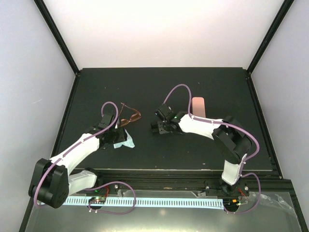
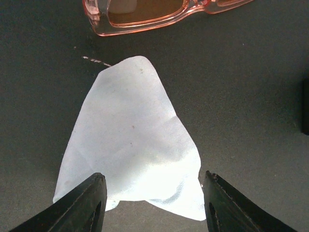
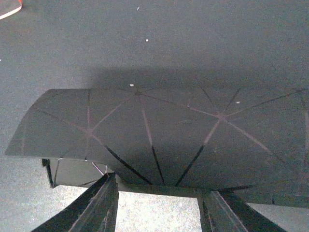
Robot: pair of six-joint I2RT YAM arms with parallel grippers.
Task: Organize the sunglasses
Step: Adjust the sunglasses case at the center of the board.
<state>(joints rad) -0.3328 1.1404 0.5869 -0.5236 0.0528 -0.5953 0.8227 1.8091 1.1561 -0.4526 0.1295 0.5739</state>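
Observation:
The amber-brown sunglasses (image 1: 130,117) lie left of the table's middle; their clear frame and tinted lens show at the top of the left wrist view (image 2: 145,19). They lie just beside my left gripper (image 1: 118,137); a red rim sliver (image 3: 9,10) shows in the right wrist view's corner. My left gripper (image 2: 154,176) is open, with its fingers either side of the pale blue cloth's (image 2: 133,140) near edge. My right gripper (image 3: 157,186) (image 1: 160,126) is part open at the near edge of the black case (image 3: 159,130).
The pink case (image 1: 198,106) lies right of the middle, behind my right arm. The pale blue cloth (image 1: 129,141) lies on the dark mat near its front edge. Raised black rails (image 1: 72,111) border the mat on the sides.

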